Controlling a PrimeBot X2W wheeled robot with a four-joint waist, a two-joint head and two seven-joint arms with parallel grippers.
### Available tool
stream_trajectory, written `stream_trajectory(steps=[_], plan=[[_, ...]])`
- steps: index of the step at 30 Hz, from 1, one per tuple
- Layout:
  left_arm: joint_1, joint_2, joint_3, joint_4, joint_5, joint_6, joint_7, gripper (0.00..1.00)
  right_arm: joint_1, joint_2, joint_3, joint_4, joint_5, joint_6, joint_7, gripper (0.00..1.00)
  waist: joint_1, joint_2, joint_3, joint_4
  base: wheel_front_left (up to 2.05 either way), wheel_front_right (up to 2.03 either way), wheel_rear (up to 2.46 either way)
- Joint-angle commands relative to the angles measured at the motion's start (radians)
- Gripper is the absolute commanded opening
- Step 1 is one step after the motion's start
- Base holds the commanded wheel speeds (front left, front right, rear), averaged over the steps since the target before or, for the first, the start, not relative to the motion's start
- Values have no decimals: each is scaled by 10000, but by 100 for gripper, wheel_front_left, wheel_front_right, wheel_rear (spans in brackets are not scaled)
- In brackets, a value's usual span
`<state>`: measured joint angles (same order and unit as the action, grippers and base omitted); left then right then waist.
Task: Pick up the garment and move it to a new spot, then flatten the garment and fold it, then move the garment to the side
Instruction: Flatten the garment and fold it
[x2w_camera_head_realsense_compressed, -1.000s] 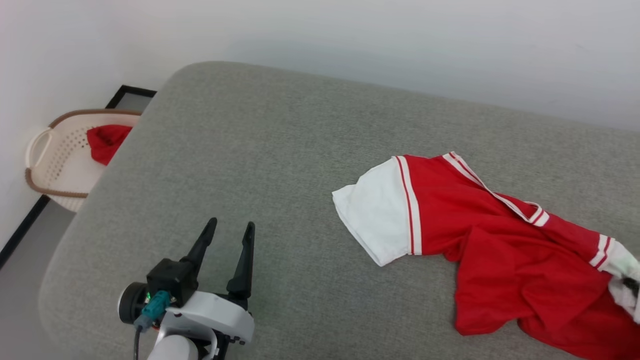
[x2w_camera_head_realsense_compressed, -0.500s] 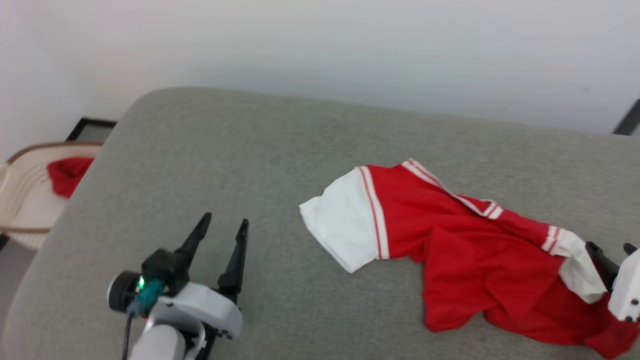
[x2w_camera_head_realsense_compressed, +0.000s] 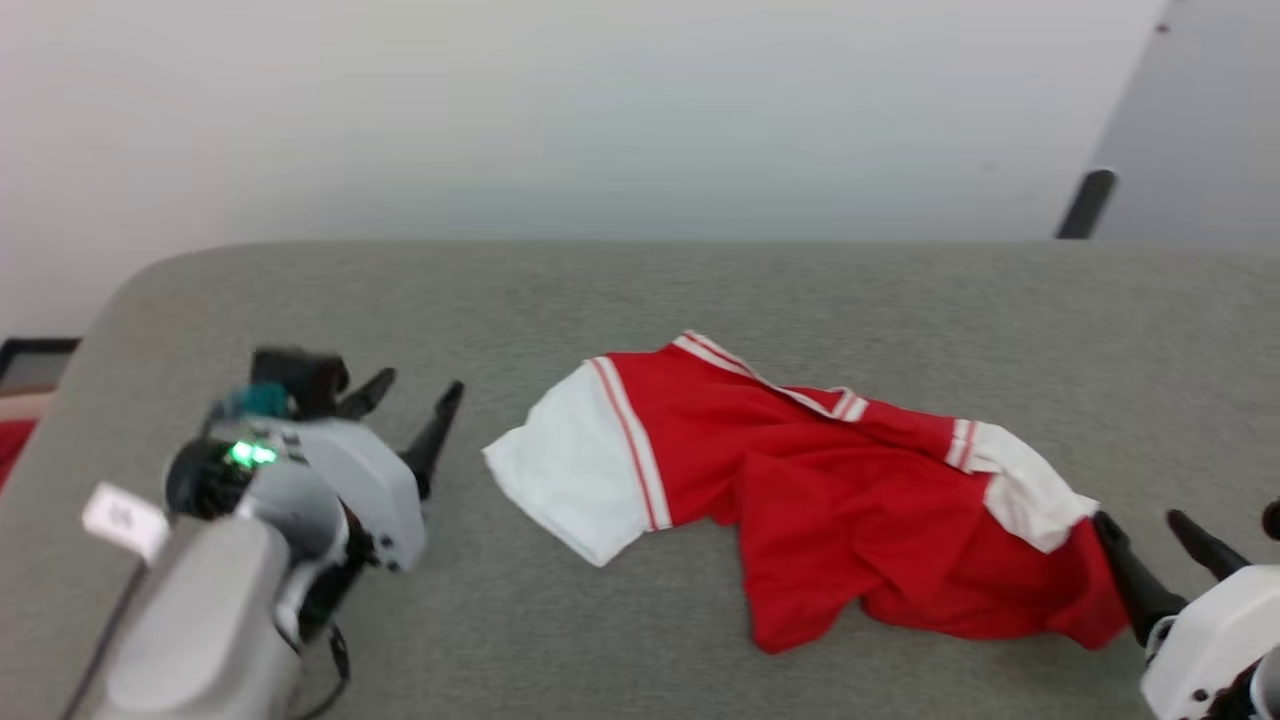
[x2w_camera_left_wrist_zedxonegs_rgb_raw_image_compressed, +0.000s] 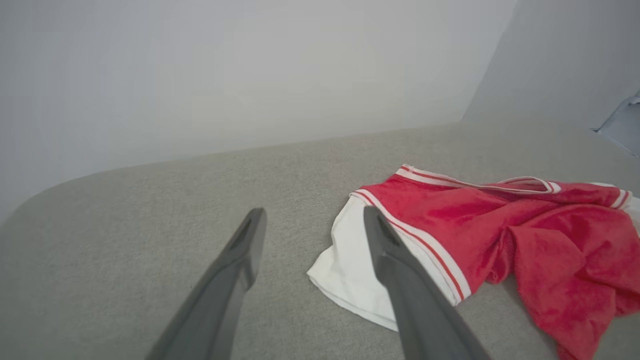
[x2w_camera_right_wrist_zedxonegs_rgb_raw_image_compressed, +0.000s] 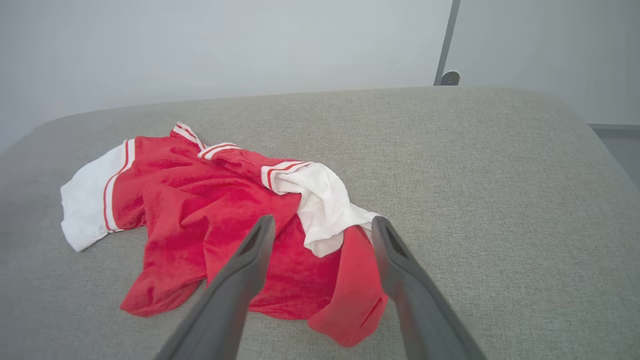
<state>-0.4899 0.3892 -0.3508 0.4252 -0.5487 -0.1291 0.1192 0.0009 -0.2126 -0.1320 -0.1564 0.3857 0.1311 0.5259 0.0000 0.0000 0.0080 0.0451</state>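
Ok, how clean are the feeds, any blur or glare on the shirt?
Head view: slightly smeared, the red jersey T-shirt with white sleeves and the left gripper soft-edged. Left wrist view: shirt crisp, that gripper's dark fingers out of focus up close. Right wrist view: sharpest, wide-angle bowing of the grey upholstered surface. Even light, no glare in all three.

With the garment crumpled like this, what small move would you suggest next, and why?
Probably ease the left gripper to the near white sleeve to start spreading: the garment lies bunched on the grey cushion, and the gripper's jaws are open.
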Motion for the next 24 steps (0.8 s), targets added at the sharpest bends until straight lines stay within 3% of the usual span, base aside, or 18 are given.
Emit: stream_trajectory(steps=[1, 7, 12, 24], plan=[[-197, 74, -67, 111, -186, -26, 252, 100, 67, 81, 49, -98, -32, -6, -81, 100, 0, 0, 117, -551, 0, 0, 0], [-1353, 564, -765, 1138, -1575, -24, 2665, 100, -90, 328, 436, -577, 64, -6, -285, 100, 0, 0, 645, -1172, 0, 0, 0], [-2061, 791, -1253, 2152, -2001, -24, 4021, 100, -340, 377, 585, -606, 90, -6, -343, 100, 0, 0, 1147, -1542, 0, 0, 0], [-3174, 631, -1752, 4379, -2228, -25, 4721, 100, -808, 330, 679, -409, 196, -6, -460, 100, 0, 0, 2008, -2003, 0, 0, 0]])
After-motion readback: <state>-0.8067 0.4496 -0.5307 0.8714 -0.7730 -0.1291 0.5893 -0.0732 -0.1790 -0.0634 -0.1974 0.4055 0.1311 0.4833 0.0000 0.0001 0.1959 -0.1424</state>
